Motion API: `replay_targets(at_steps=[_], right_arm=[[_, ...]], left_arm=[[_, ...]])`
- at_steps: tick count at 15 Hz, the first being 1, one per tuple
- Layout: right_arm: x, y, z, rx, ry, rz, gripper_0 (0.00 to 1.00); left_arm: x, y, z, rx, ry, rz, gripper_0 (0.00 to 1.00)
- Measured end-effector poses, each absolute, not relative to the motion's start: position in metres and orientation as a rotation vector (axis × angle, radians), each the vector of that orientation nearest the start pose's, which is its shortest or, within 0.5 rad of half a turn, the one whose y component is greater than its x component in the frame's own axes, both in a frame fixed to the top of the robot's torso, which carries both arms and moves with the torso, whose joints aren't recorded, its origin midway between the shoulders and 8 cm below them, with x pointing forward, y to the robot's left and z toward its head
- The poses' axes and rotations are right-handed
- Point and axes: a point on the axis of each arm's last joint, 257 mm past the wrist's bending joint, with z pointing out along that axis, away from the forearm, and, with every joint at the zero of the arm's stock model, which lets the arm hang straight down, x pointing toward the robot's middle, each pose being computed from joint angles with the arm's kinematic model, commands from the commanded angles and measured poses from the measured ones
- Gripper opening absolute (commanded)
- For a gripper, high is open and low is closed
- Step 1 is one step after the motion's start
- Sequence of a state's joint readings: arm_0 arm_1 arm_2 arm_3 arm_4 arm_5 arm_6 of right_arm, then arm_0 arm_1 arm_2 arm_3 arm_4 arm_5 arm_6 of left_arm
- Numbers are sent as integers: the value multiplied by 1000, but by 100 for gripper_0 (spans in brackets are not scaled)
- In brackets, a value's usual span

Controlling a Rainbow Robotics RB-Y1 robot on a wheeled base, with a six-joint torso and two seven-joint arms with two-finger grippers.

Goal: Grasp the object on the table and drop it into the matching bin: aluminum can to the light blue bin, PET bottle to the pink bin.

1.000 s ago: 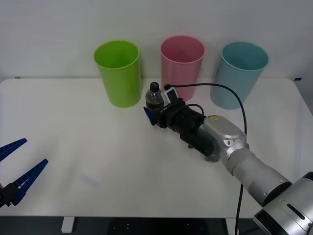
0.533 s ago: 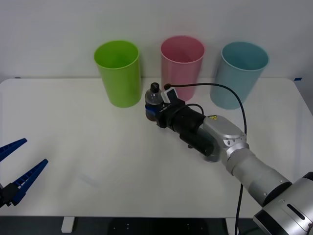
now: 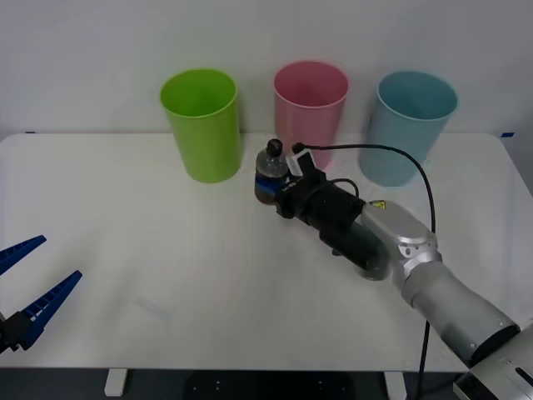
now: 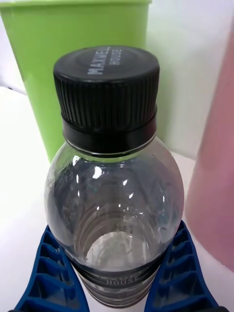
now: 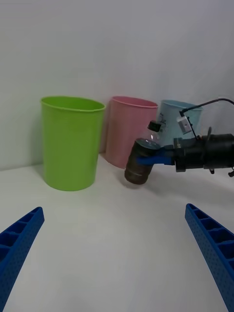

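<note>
We've got the bottle (image 3: 270, 172) clamped in the right gripper (image 3: 275, 190)!

It's tilted and off the table (image 3: 166, 267) in the left wrist view, blue fingers (image 4: 178, 273) pressed on both sides of its label. From the bottle, the green bin (image 3: 202, 123) sits at ten o'clock, the pink bin (image 3: 310, 102) at one, the blue bin (image 3: 410, 125) near two. The left gripper (image 3: 25, 287) waits, fingers spread wide, at our table's eight o'clock edge.

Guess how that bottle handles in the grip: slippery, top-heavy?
The PET bottle looks smooth and rounded, so it could slip between the right gripper fingers. It hangs tilted off the table, looking empty, so probably light and may swing.
</note>
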State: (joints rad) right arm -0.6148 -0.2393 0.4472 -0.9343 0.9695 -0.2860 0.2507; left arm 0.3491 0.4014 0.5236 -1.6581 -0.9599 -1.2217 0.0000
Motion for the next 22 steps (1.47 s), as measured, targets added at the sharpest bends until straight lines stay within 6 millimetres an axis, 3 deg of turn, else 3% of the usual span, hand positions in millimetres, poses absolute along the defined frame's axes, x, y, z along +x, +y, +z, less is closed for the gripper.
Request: replay_targets(at_steps=[7,13,16,22], right_arm=[[583,-47,-215,-596,1546,472,0],[561,-74,-185,-528,1517,541,0],[556,-83,-160,-496,1492,582,0],[544,-92,-90,-496,1391,636,0]], left_arm=[[342,330,-169,465,1441,-567,100],[342,330,-169,465,1441,-567,100],[342,330,-169,465,1441,-567,100],[342,330,-169,465,1441,-567,100]])
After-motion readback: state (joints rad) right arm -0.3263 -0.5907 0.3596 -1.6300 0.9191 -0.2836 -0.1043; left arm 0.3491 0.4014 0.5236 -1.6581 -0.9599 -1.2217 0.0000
